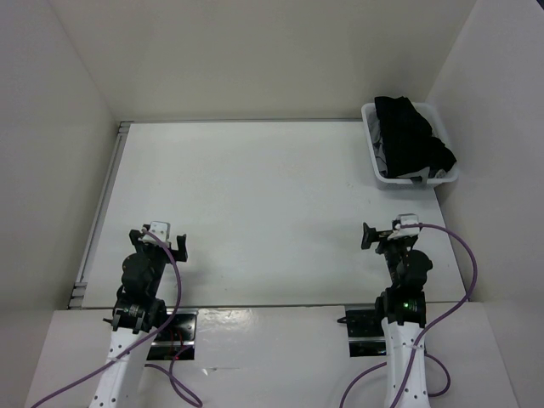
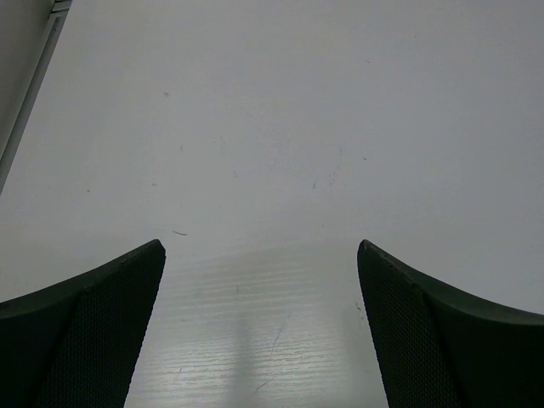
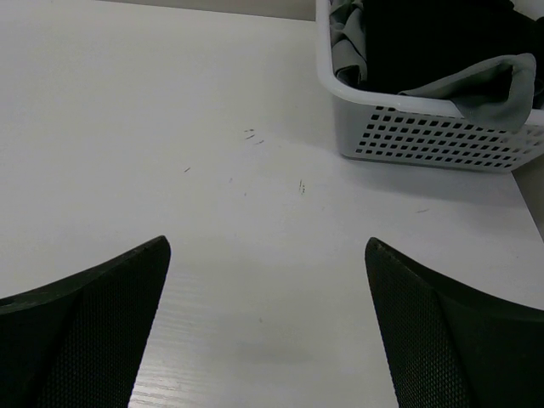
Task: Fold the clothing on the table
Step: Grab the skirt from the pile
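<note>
The black clothing (image 1: 412, 132) lies bunched in a white basket (image 1: 369, 136) at the table's back right corner, spilling over the rim. In the right wrist view the clothing (image 3: 425, 42) fills the basket (image 3: 425, 132) at the top right. The white table (image 1: 255, 187) holds no garment on its surface. My left gripper (image 1: 159, 239) sits near the front left, open, with only bare table between its fingers (image 2: 259, 246). My right gripper (image 1: 387, 236) sits near the front right, also open and holding nothing (image 3: 266, 242), well short of the basket.
A grey garment (image 3: 484, 89) hangs over the basket's near rim beside the black one. A thin metal rail (image 1: 100, 204) runs along the table's left edge (image 2: 30, 93). White walls enclose the table at the left, back and right.
</note>
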Tool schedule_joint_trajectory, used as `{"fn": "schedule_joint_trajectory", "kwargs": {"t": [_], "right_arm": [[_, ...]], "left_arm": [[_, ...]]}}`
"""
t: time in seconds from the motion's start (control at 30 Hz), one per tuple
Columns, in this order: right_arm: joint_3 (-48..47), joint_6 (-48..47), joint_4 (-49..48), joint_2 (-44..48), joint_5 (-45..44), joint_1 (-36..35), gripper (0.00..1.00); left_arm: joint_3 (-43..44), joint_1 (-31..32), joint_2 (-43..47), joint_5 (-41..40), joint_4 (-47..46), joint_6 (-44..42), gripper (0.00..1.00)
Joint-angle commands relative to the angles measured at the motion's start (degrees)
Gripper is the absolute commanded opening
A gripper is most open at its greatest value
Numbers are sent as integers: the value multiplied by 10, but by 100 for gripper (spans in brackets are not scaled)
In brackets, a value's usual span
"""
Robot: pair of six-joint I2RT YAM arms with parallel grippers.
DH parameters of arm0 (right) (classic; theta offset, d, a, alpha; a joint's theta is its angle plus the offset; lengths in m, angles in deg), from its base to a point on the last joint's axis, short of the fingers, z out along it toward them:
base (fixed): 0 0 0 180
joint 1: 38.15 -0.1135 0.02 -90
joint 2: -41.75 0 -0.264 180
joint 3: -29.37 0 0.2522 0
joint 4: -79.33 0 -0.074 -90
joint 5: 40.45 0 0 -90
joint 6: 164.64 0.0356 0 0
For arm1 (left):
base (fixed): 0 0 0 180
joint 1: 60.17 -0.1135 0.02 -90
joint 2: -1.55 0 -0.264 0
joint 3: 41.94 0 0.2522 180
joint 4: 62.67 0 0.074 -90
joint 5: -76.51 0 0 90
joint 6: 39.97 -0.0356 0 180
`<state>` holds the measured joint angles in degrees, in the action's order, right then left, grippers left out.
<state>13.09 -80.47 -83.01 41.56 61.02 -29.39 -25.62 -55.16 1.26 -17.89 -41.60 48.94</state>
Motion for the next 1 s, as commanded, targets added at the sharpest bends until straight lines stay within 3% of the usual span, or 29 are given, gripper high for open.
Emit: {"fn": "schedule_joint_trajectory", "kwargs": {"t": [0.0, 0.17, 0.27, 0.4, 0.63, 0.77, 0.97], "right_arm": [[-28, 19, -18, 47, 19, -3, 99], [-122, 27, -29, 47, -19, -3, 99], [-199, 41, 19, 33, -33, -3, 99], [-335, 67, 126, -81, -43, 2, 99], [-629, 96, 323, -418, -23, 7, 99], [-742, 60, 419, -544, -53, -16, 99], [-793, 22, 456, -587, -34, -24, 99]], "left_arm": [[-21, 3, 78, -7, -16, 10, 100], [-21, 3, 78, -7, -16, 10, 100], [-21, 3, 78, -7, -16, 10, 100], [-21, 3, 78, -7, -16, 10, 100], [-21, 3, 78, -7, -16, 10, 100], [10, 3, 78, 66, -21, -48, 100], [81, 3, 45, 12, -114, -32, 100]]}}
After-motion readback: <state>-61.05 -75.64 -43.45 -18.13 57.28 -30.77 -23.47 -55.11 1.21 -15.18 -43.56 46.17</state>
